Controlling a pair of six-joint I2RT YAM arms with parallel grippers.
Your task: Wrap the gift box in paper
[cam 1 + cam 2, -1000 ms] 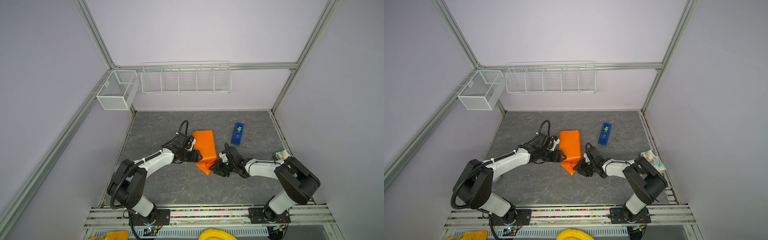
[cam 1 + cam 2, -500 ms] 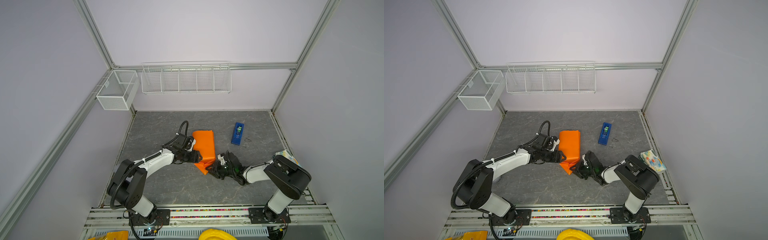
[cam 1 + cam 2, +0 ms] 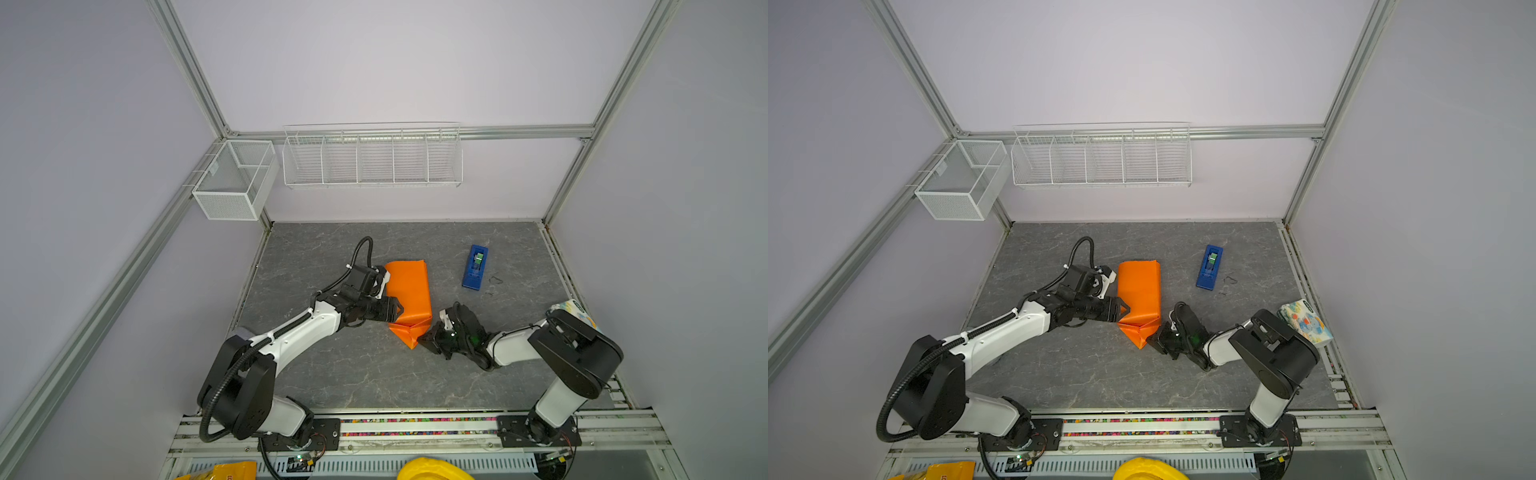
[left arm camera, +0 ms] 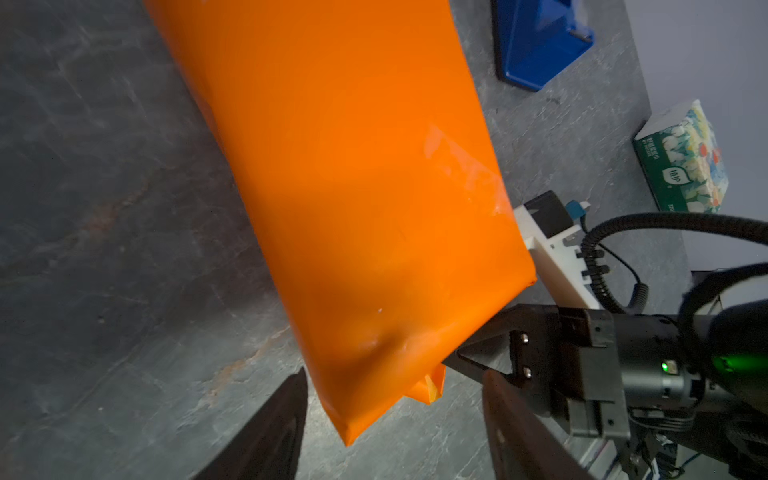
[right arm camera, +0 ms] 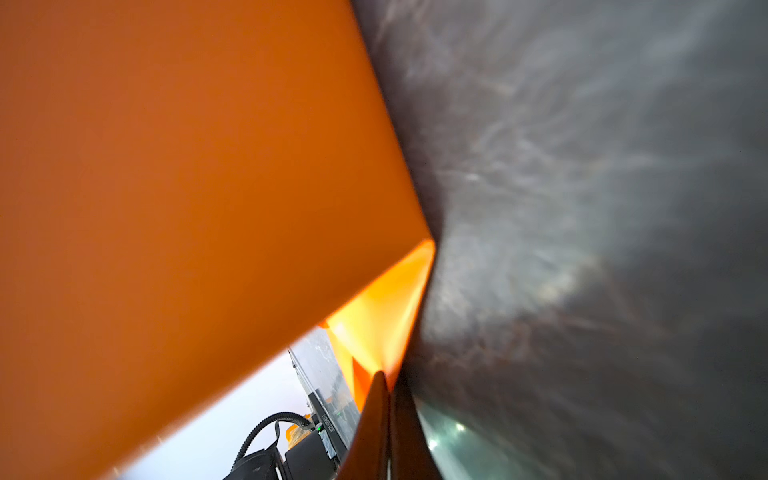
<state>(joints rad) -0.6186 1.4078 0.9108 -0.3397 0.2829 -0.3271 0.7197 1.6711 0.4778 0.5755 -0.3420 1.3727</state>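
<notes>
Finding: a sheet of plain orange wrapping paper (image 3: 409, 291) lies folded into a long parcel at mid-table on the grey stone-patterned table (image 3: 353, 374). The gift box is fully covered and none of its surface shows. The parcel's near end is creased into a pointed triangular flap.

The left gripper (image 3: 395, 311) sits against the parcel's left side near that end. Its jaws are spread, and in the left wrist view the parcel's corner lies between them.

The right gripper (image 5: 384, 378) has its fingers pressed together, pinching the tip of the end flap at the near right corner.

A narrow bright-blue plastic tape dispenser (image 3: 474, 267) lies well apart to the right. A floral-printed tissue packet (image 4: 681, 158) has white characters on its green side, too small to read.
</notes>
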